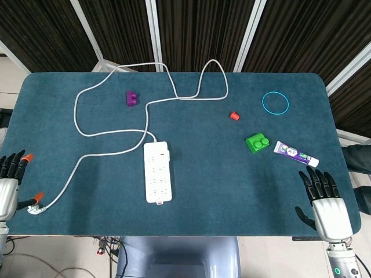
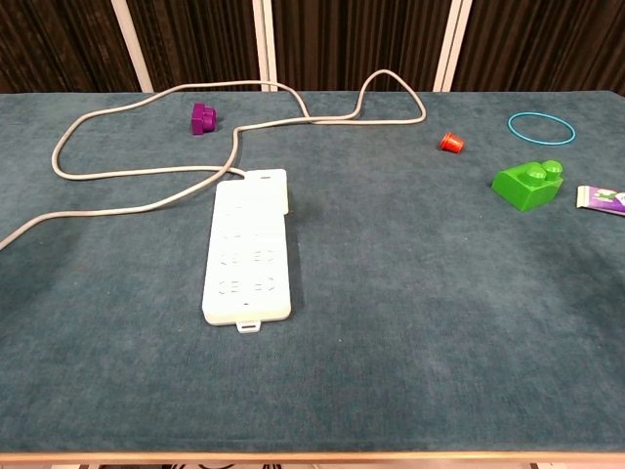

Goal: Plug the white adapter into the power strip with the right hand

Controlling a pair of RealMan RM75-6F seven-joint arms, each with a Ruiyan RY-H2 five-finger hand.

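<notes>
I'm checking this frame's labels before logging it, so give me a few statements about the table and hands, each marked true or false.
1. The right hand is at the table's near right corner, holding nothing. True.
2. The adapter is on the strip's far right corner. True.
3. The green block lies left of the strip. False: it lies to the right, beside the tube.
4. The blue ring encircles the red cap. False: they lie apart, the ring further right.
5. The left hand grips the purple block. False: the hand is at the table's left edge, and the block lies untouched further back.
</notes>
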